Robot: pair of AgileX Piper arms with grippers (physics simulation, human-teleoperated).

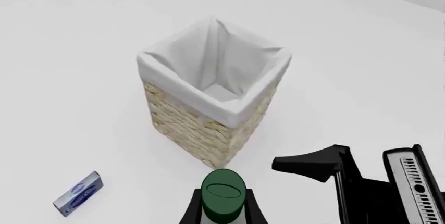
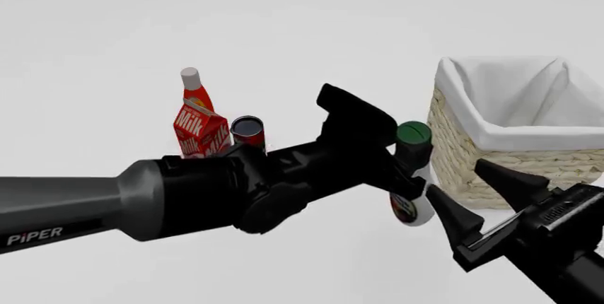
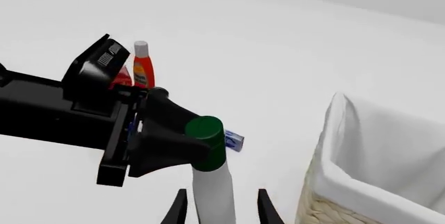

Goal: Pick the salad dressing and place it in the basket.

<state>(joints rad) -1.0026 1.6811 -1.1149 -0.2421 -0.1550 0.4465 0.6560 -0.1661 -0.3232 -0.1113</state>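
Note:
The salad dressing, a white bottle with a dark green cap, is held by my left gripper, which is shut on its neck just under the cap. The bottle hangs off the table, left of the wicker basket with the white lining. In the left wrist view the cap sits between my fingers, with the basket beyond and below. My right gripper is open and empty, just right of the bottle. In the right wrist view the bottle stands between its open fingers.
A red milk carton, a red bottle with a white cap and a dark can stand at the back left. A small blue box lies on the table, also visible in the right wrist view.

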